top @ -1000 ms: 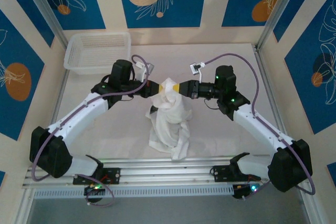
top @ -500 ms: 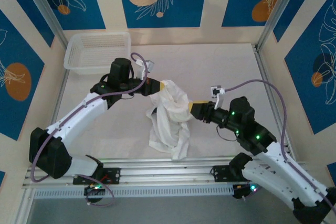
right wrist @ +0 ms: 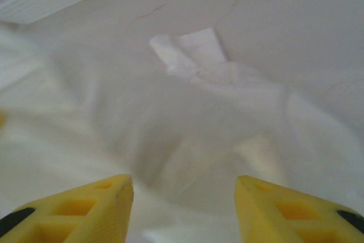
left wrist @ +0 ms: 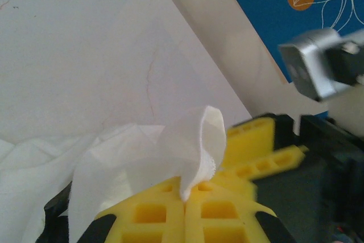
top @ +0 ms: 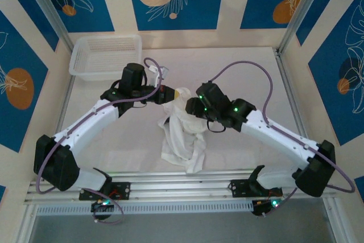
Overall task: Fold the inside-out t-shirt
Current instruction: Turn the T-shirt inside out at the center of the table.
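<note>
Pinching a fold of the white t-shirt [left wrist: 190, 140], the left fingers [left wrist: 149, 215] are pressed together. The right fingers [right wrist: 98, 204] stand wide apart above the cloth, holding nothing. The t-shirt lies bunched in the middle of the desk [top: 244, 66], with a basket [top: 105, 55] at the far-left corner.

The pale worktop [top: 239, 66] is carrying two things right now. A white mesh basket [top: 105, 55] is sitting in the far-left corner, tucked close to the far edge. The white t-shirt [top: 183, 140] is lying crumpled around the middle, its lower folds trailing toward the near edge while its top is standing up off the surface. Basket and t-shirt are sitting well apart, with bare worktop stretching to the right edge.
</note>
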